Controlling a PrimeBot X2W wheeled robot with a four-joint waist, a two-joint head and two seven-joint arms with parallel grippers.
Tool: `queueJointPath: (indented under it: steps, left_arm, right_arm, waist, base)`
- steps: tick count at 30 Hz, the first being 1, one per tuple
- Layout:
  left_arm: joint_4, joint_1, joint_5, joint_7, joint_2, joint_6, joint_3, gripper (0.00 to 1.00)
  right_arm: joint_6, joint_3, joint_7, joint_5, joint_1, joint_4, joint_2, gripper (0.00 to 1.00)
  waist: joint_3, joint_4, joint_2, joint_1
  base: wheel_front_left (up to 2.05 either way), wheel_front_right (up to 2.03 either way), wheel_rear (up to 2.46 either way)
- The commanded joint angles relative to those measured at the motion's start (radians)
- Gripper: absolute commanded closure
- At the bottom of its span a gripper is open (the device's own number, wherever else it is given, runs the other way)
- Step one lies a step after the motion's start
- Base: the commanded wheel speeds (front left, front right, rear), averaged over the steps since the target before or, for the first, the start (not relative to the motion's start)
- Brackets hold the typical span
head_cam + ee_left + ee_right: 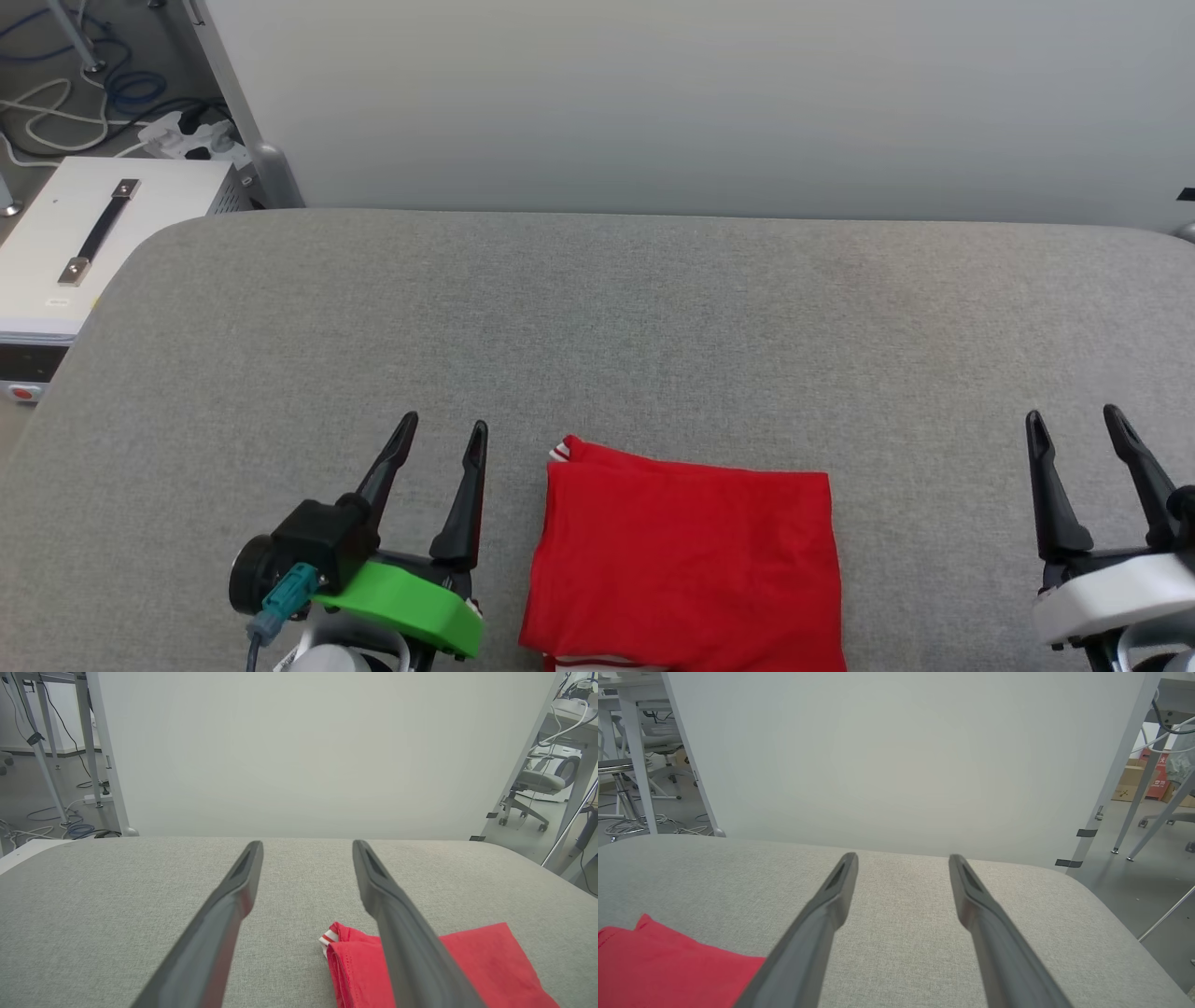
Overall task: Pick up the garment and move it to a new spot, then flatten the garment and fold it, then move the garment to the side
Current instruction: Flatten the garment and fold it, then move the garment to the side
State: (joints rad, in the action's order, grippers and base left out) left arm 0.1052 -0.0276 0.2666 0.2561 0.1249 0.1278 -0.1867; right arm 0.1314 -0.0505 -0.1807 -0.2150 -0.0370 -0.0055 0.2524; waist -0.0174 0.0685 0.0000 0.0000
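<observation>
The garment lies folded into a red rectangle near the front edge of the grey table, with a bit of red-and-white striped trim at its far left corner. My left gripper stands open just left of it, not touching, nothing between its fingers. In the left wrist view the garment lies low right, partly behind the right finger of that gripper. My right gripper is open far to the garment's right. In the right wrist view the garment shows at the lower left, left of the gripper.
The grey padded table stretches wide behind the garment. A pale screen stands along its far edge. A white box with a handle and floor cables sit off the table's left corner.
</observation>
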Motion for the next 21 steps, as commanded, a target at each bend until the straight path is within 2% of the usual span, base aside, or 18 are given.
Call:
queueJointPath:
  steps: [1, 9, 21]
  left_arm:
    - [-0.009, 0.02, 0.0, 0.006, -0.005, 0.003, 0.009, 0.0]
    - [-0.029, 0.038, -0.017, 0.006, 0.002, 0.003, 0.023, 0.0]
    - [-0.028, 0.035, -0.043, 0.006, -0.001, 0.003, 0.012, 0.0]
  right_arm:
    - [-0.001, -0.005, -0.017, 0.004, -0.023, -0.013, -0.022, 0.0]
    - [-0.001, 0.003, -0.045, 0.02, -0.075, -0.007, -0.1, 0.0]
    - [-0.001, 0.005, -0.042, 0.0, -0.065, 0.031, -0.115, 0.0]
  waist:
    - [0.002, -0.002, 0.0, 0.0]
    - [0.008, -0.003, 0.0, 0.0]
    - [0.015, 0.007, 0.0, 0.0]
  base:
    - [0.0, 0.0, 0.0]
    - [0.0, 0.0, 0.0]
    - [0.0, 0.0, 0.0]
